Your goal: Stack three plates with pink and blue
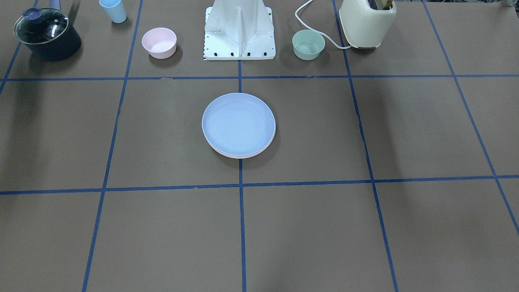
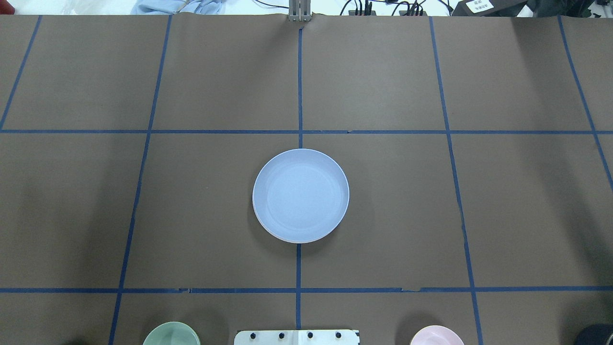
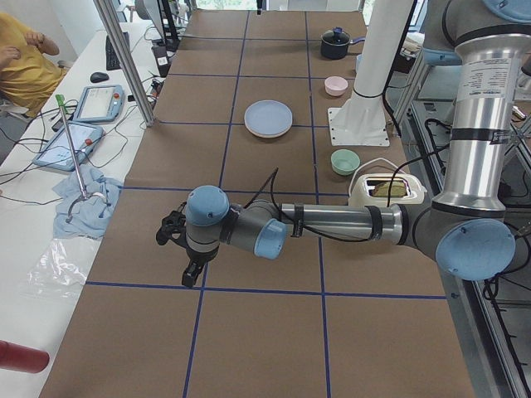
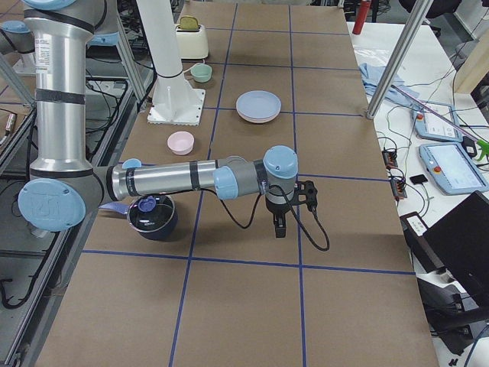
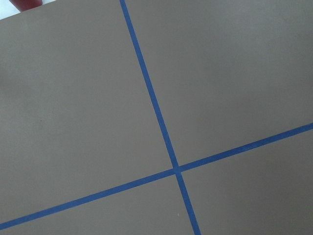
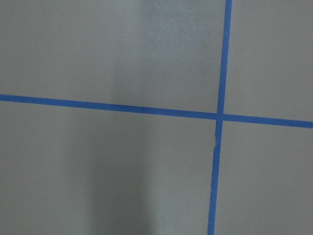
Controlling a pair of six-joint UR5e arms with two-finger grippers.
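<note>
Left gripper (image 3: 190, 279): seen in the left side view alone, at the end of the near arm, pointing down above the table (image 2: 201, 81). The fingers stand wide open and nothing is held.

Right gripper (image 4: 280, 229): seen in the right side view (fingertips also at the top edge of the left side view), at the end of the near arm, also pointing down above the table. Finger spacing and hold: wide open, empty.

Stack of plates (image 2: 300, 194): at the centre of the table, astride a blue tape line (image 2: 298, 268). Light blue plate (image 1: 238, 123) on top, lying flat.
- From the left gripper, in the left side view: at 1 o'clock, well apart.
- From the right gripper, in the right side view: at about 12 o'clock, well apart.

Hidden or hard to make out:
- Lower plates (image 1: 240, 155): covered by the light blue plate but for thin pale rims at the stack's 6 o'clock edge in the front-facing view. Colours too faint to separate there; pinkish rim visible in the right side view.
- Both wrist views: brown table cover and crossing tape lines fill the picture.
- Overhead view: green bowl (image 2: 171, 334) at 7 o'clock and pink bowl (image 2: 436, 335) at 5 o'clock of the stack, both cut off by the bottom edge.
- Front-facing view: both bowls whole, flanking the robot base (image 1: 239, 34).
</note>
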